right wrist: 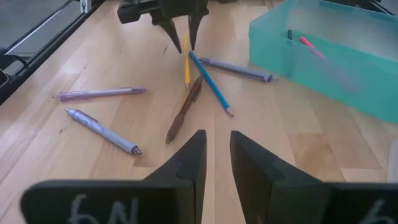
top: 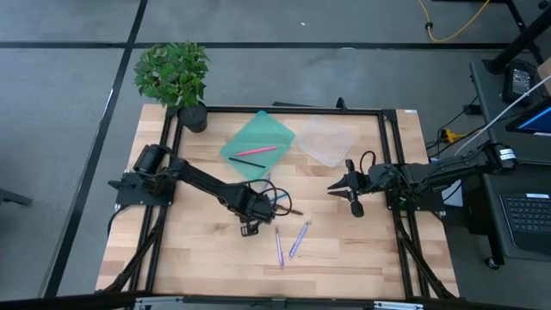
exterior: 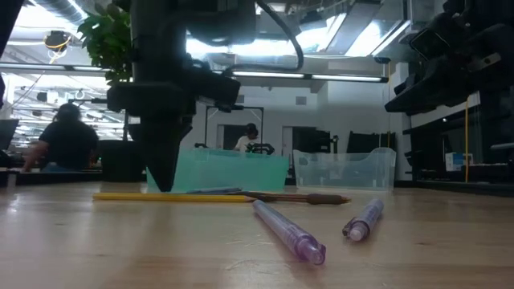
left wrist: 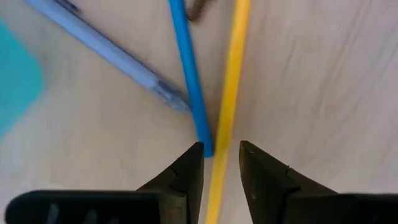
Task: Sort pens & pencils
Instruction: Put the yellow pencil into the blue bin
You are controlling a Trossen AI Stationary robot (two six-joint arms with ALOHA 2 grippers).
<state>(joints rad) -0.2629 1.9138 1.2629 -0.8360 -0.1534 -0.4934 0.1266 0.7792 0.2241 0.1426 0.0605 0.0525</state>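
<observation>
Centrally, left gripper (left wrist: 221, 163) — fingers narrowly parted, straddling the yellow pencil (left wrist: 229, 93) on the worktop (top: 207, 250), nothing lifted. Blue pencil (left wrist: 188, 68) just beside. Two lavender pens (top: 288, 241) nearby. Right gripper (right wrist: 216, 152) — narrow gap, empty, well apart.

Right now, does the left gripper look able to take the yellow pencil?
Probably yes. The left gripper stands open directly over the yellow pencil, which lies between its fingers. The blue pencil ends right beside it, so it might be caught too.
</observation>
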